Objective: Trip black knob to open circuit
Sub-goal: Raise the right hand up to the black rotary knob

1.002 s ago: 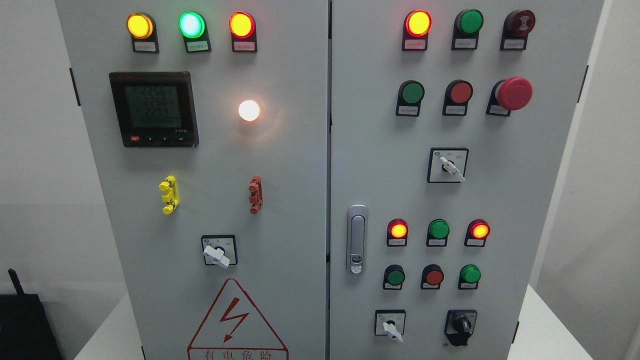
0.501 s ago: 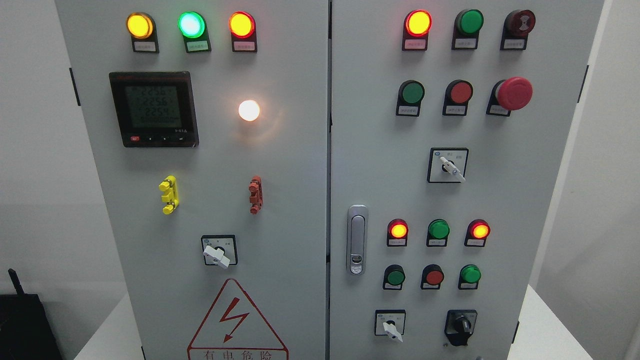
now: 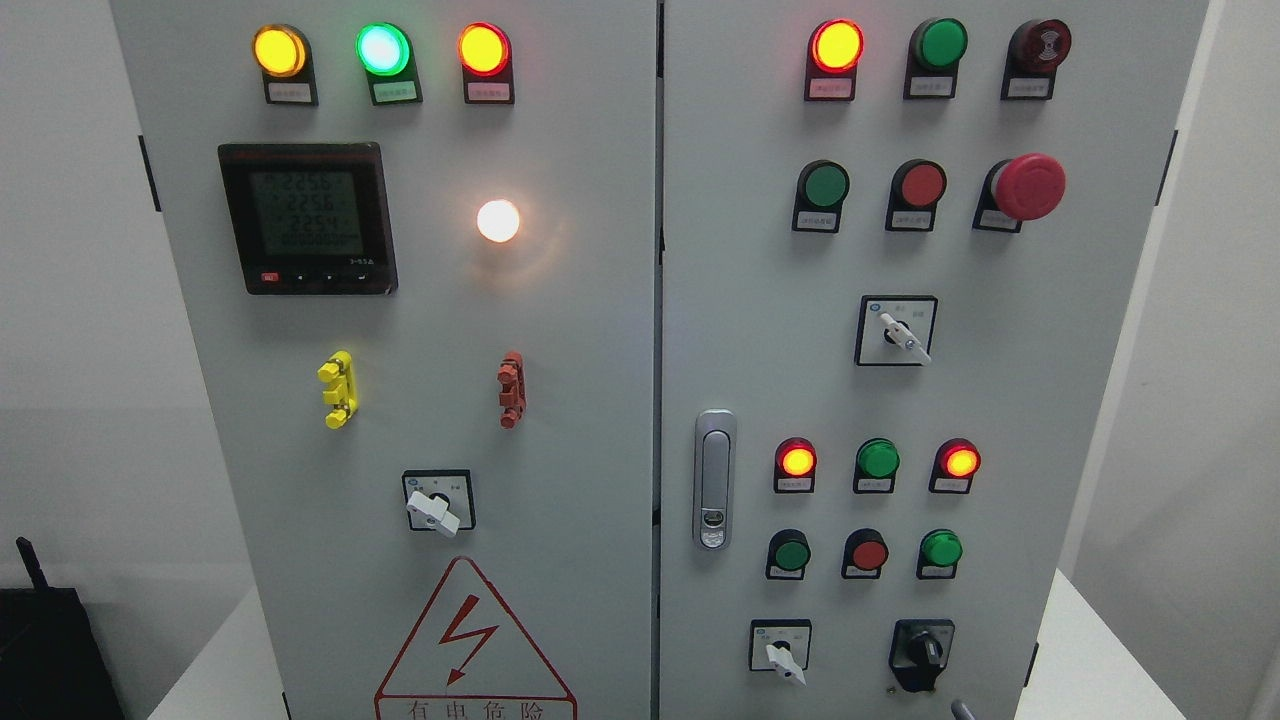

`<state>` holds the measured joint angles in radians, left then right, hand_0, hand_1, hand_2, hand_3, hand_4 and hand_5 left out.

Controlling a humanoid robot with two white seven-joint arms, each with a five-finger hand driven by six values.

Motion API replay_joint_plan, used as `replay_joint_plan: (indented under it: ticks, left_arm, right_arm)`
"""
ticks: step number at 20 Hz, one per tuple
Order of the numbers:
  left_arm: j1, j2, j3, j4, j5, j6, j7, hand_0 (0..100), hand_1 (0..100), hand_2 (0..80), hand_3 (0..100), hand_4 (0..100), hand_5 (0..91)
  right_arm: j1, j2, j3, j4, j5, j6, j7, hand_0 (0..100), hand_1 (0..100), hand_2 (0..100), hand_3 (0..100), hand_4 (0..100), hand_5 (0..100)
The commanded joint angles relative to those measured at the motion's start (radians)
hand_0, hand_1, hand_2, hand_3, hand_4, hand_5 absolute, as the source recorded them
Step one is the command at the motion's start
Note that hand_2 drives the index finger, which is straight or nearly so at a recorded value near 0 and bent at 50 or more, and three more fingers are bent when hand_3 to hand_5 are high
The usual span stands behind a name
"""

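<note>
The black knob (image 3: 922, 650) sits at the bottom right of the grey cabinet's right door (image 3: 1050, 400), its grip standing roughly upright. Just below and right of it, a thin grey tip of my right hand (image 3: 962, 709) pokes over the bottom edge of the head view, a short way under the knob and apart from it. Too little of the hand shows to judge its state. The left hand is out of the picture.
Next to the black knob is a white selector switch (image 3: 781, 652). Above them are rows of lit and unlit lamps and buttons, a red mushroom button (image 3: 1027, 186) and a door latch (image 3: 714, 480). The left door carries a meter (image 3: 307, 217) and a white selector (image 3: 436, 507).
A grey tip of the right hand has risen into view at the bottom edge under the black knob. The panel, its lamps and the knob are unchanged.
</note>
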<state>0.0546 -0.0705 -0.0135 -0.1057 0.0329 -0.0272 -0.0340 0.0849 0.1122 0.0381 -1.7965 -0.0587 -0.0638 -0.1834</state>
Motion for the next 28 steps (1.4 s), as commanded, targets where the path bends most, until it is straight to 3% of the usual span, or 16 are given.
replay_joint_plan:
  ticks: [1, 28]
  left_arm:
    - [-0.002, -0.002, 0.001, 0.0, 0.002, -0.002, 0.0, 12, 39, 0.0, 0, 0, 0.0]
    - [-0.003, -0.002, 0.001, 0.0, 0.002, -0.002, 0.0, 12, 39, 0.0, 0, 0, 0.0]
  right_arm:
    - [-0.02, 0.001, 0.005, -0.029, -0.004, -0.002, 0.004, 0, 7, 0, 100, 100, 99]
    - [-0.001, 0.004, 0.04, -0.055, -0.004, 0.009, 0.001, 0, 8, 0, 100, 100, 99]
